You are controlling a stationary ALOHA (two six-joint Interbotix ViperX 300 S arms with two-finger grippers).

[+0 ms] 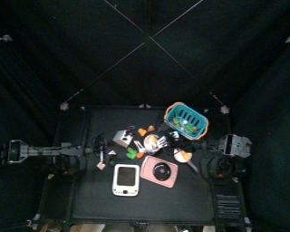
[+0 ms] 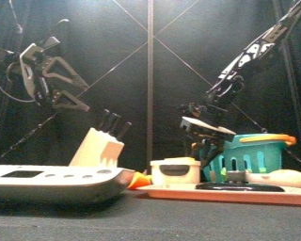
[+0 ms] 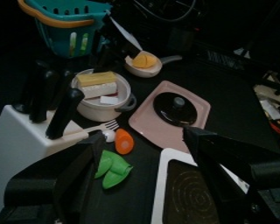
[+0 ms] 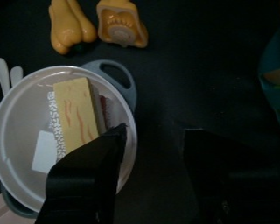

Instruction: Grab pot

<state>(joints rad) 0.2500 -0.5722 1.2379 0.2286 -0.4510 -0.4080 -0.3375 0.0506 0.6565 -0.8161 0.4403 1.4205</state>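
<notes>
1. Pot (image 4: 55, 144) sat mid-table, nearer the back edge, directly beneath the right gripper (image 4: 154, 171).
2. Jaws were spread, straddling its rim by the handle (image 4: 113, 77).
3. Left gripper (image 3: 136, 175) hovered spread, farther off.

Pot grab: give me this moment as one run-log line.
step: approach | right tool: open, directly above pot rim, not gripping | pot contents: yellow block | left tool: open, raised, away from pot
</notes>
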